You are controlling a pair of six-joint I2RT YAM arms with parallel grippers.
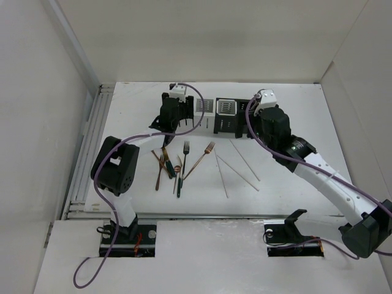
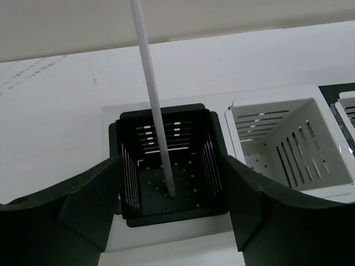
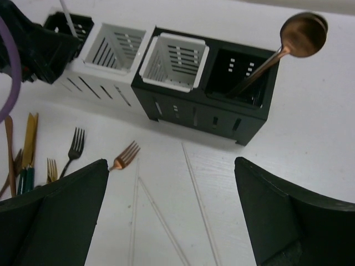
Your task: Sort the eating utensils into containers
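Sticks (image 3: 200, 202), flat on tabletop (image 3: 310, 155) at 5 o'clock from caddies (image 3: 194, 113), judged light, stiff, slippery: pinch mid-length; left claw (image 2: 172, 166) and right claw (image 3: 171, 163) both spread.

Your left arm (image 1: 116, 165) is bulky matte black with a white link above its base; your right arm (image 1: 324, 180) carries a long white link between black joints. Purple cable (image 3: 15, 66) trails along both, and each pair of jaws is broad, black, wedge-shaped.

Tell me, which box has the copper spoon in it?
The black box at the row's right end; the copper spoon leans out of it. The other black box holds a white stick.
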